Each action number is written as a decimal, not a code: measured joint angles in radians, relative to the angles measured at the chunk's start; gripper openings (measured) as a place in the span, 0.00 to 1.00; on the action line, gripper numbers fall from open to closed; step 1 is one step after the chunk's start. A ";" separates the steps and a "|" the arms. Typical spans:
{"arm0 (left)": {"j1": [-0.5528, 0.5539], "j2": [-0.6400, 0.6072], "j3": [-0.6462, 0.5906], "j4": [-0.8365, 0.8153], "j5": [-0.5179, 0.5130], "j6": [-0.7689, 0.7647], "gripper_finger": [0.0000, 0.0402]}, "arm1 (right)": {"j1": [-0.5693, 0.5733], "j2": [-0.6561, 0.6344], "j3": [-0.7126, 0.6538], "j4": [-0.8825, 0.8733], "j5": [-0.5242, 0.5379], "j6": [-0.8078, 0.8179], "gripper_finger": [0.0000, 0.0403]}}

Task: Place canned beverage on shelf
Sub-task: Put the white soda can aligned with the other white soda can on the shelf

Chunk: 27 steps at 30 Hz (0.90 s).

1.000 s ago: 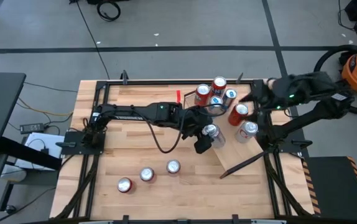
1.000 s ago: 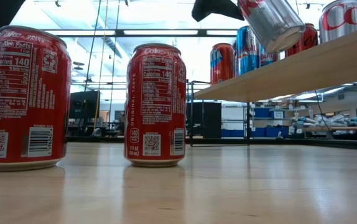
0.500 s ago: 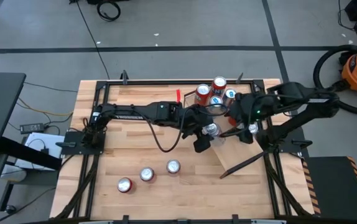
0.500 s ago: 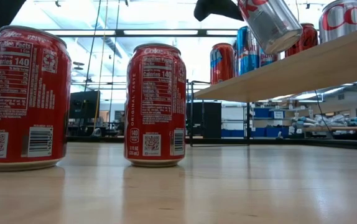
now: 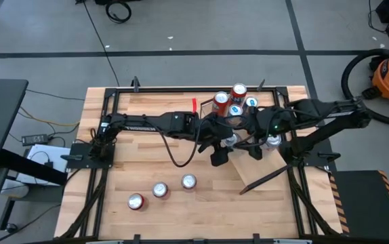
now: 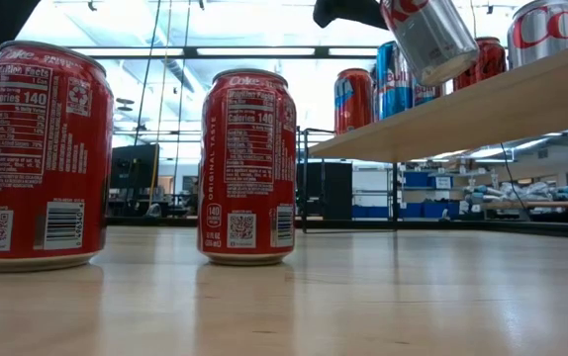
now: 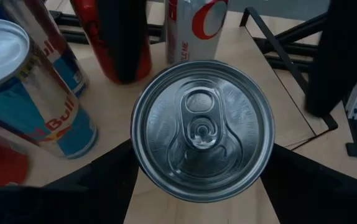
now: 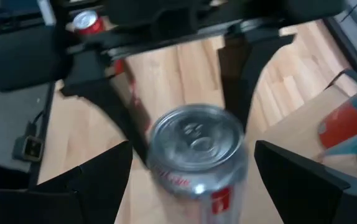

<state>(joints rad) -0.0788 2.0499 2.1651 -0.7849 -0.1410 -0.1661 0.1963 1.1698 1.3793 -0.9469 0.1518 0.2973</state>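
The left gripper (image 7: 200, 186) pinches a silver aluminium can with a red logo (image 7: 202, 129) by its sides, holding it tilted above the sloped light-wood shelf on thin black metal supports (image 6: 482, 104), not yet resting on the board. The right gripper (image 8: 191, 186) faces the same silver can (image 8: 196, 152) with its fingers spread wide on either side of it, apparently ready to take it or steady it.

The likeliest trouble is a collision between the two arms: in the high view they meet at almost the same spot over the shelf (image 5: 259, 169), and if the right gripper closes while the left one is gripping the can, the thin wall could be squeezed or the can twisted out of both.

The shelf is crowded as well. A blue-and-silver energy-drink can (image 7: 38, 106), a dark red cola can (image 7: 119, 40) and a white-and-red cola can (image 7: 194, 28) stand close by, so a careless descent could knock one over.

Because the board slopes and the can is tilted, a release before its base sits flat could send it tipping or sliding down toward the wooden counter (image 6: 363, 297), where three upright red cola cans (image 6: 247, 166) stand.
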 joint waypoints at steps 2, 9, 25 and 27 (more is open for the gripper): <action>-0.004 0.000 0.000 -0.001 0.000 0.000 0.76 | 0.000 0.000 -0.012 0.011 0.021 0.007 0.87; -0.010 0.000 -0.001 0.012 -0.003 0.006 0.76 | 0.000 -0.001 -0.061 0.039 0.007 0.025 0.88; -0.010 0.000 -0.003 -0.009 -0.004 0.008 0.76 | -0.001 -0.003 -0.132 0.121 0.033 0.022 0.86; -0.010 0.000 -0.003 -0.009 -0.003 0.007 0.76 | -0.001 -0.003 -0.132 0.120 0.034 0.023 0.85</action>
<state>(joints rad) -0.0891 2.0499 2.1616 -0.7939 -0.1444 -0.1589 0.1951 1.1671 1.2476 -0.8272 0.1856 0.3202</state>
